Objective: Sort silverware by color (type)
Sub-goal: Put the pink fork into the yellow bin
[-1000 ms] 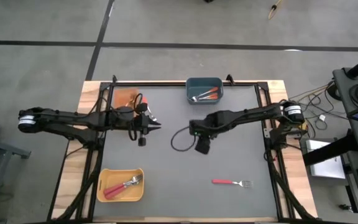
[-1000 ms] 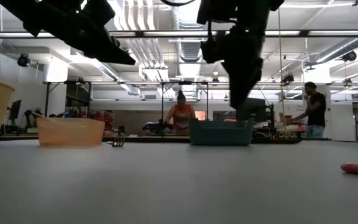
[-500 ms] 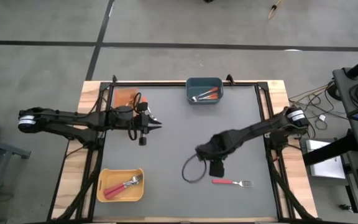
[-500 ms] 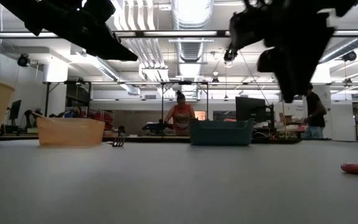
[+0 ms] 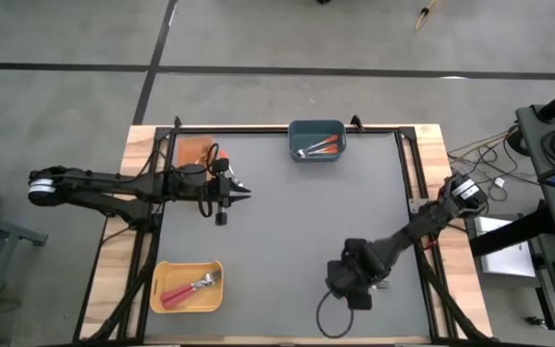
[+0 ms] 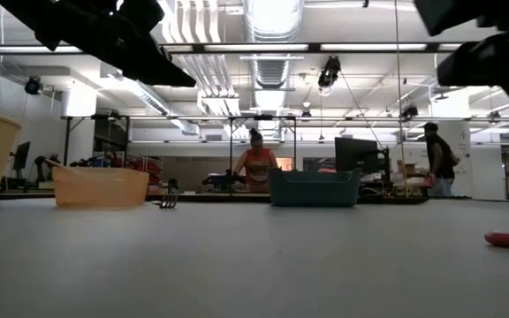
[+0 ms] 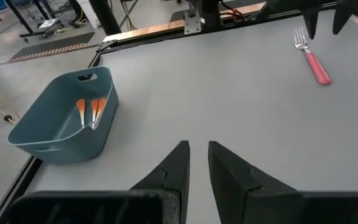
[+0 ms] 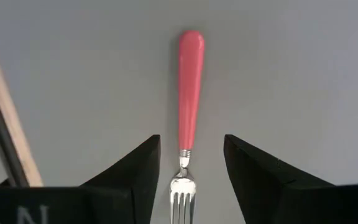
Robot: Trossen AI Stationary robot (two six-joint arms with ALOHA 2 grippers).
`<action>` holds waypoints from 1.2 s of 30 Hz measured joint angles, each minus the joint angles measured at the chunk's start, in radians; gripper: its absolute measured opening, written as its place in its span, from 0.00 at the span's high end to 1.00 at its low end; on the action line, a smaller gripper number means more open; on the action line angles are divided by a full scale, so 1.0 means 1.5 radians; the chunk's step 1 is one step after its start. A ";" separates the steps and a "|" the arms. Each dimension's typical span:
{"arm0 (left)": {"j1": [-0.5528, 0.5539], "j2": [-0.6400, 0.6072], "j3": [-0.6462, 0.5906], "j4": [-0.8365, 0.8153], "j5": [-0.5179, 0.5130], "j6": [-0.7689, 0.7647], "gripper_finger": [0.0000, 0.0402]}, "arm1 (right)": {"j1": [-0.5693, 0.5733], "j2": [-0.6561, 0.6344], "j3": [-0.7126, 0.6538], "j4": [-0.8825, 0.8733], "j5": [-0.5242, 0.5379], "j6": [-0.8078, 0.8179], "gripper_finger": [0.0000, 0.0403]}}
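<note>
Overall, the dark desk (image 5: pixel 277 222) fills the middle of the high view inside a wooden border, and most of its surface lies bare and open. A blue-grey bin (image 5: pixel 317 140) sits at its upper edge holding orange-handled forks (image 7: pixel 91 111); a yellow bin (image 5: pixel 187 286) at lower left holds pink-handled forks (image 5: pixel 189 287); an orange bin (image 5: pixel 195 149) sits at upper left. The left arm reaches in from the left, its left gripper (image 7: pixel 196 163) hovering over the desk at upper left with fingers nearly together around nothing. The right arm stretches diagonally toward lower right, and the right gripper (image 8: pixel 190 163) hangs directly over a lone pink-handled fork (image 8: pixel 189 106) lying flat, fingers spread on either side of its neck, not touching.
</note>
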State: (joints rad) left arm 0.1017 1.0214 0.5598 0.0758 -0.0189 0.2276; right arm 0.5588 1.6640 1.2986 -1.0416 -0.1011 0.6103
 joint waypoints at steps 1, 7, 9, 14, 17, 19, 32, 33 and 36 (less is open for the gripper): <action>0.000 0.000 0.000 0.000 0.000 0.000 0.90 | 0.009 0.003 -0.002 0.000 0.007 0.007 0.60; 0.000 0.000 0.000 0.000 0.000 0.000 0.90 | 0.035 0.033 -0.004 0.010 0.015 0.043 0.65; 0.000 0.000 0.000 -0.001 0.000 0.000 0.90 | 0.038 0.046 -0.007 0.013 0.016 0.053 0.67; 0.000 0.000 0.001 -0.003 0.000 0.000 0.90 | 0.038 0.067 -0.020 0.024 0.028 0.083 0.68; 0.000 0.000 0.001 -0.003 0.000 -0.001 0.90 | 0.038 0.070 -0.039 0.031 0.030 0.100 0.65; 0.000 0.000 0.001 -0.004 0.000 -0.002 0.90 | 0.038 0.070 -0.053 0.051 0.027 0.103 0.63; 0.000 0.003 0.001 0.002 0.000 -0.004 0.90 | 0.034 0.064 -0.153 0.187 0.032 0.086 0.65; 0.000 0.004 0.001 0.002 0.000 -0.008 0.90 | 0.031 0.064 -0.155 0.188 0.032 0.080 0.68; 0.000 0.011 0.001 0.013 0.000 -0.027 0.90 | 0.017 0.058 -0.156 0.191 0.031 0.044 0.83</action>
State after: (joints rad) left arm 0.1017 1.0380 0.5606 0.0948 -0.0189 0.1878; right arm 0.5845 1.7504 1.0647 -0.7551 -0.0549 0.6761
